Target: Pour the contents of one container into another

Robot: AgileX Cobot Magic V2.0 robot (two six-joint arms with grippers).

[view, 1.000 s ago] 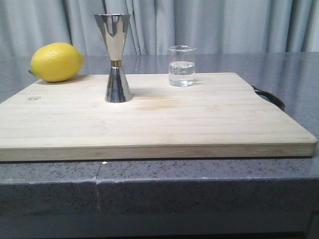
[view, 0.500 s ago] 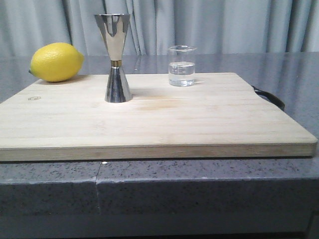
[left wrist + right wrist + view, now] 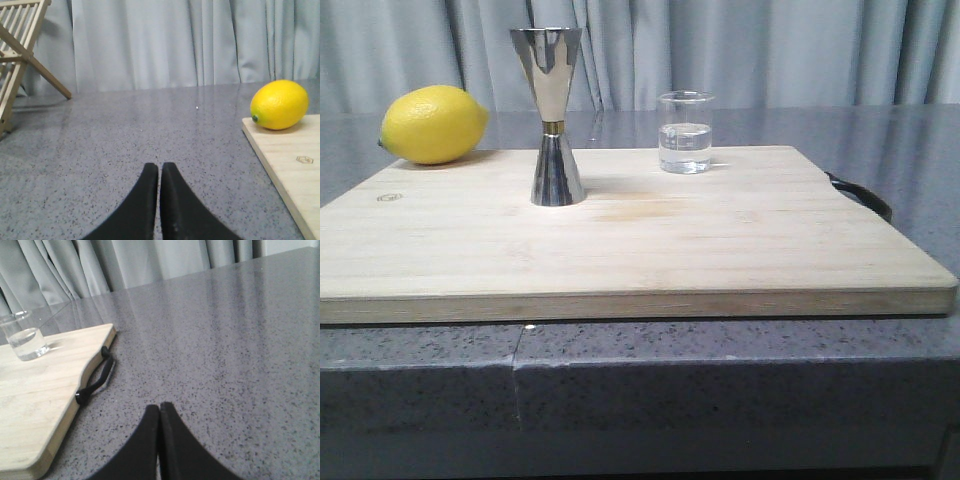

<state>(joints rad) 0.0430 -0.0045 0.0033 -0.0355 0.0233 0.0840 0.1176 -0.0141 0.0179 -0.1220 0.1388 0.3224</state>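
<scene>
A small clear glass beaker (image 3: pixel 685 132), about half full of clear liquid, stands at the back of the wooden cutting board (image 3: pixel 620 240); the right wrist view also catches the beaker (image 3: pixel 24 337). The tall steel jigger (image 3: pixel 552 115) with its gold waist band stands upright on the board to the beaker's left. My left gripper (image 3: pixel 159 166) is shut and empty over the grey counter, left of the board. My right gripper (image 3: pixel 159 407) is shut and empty over the counter, right of the board. Neither gripper shows in the front view.
A yellow lemon (image 3: pixel 432 124) rests at the board's back left corner, and the left wrist view shows the lemon (image 3: pixel 279 104) too. A black strap handle (image 3: pixel 96 380) hangs off the board's right side. A wooden rack (image 3: pixel 20 55) stands far left. Grey curtains close the back.
</scene>
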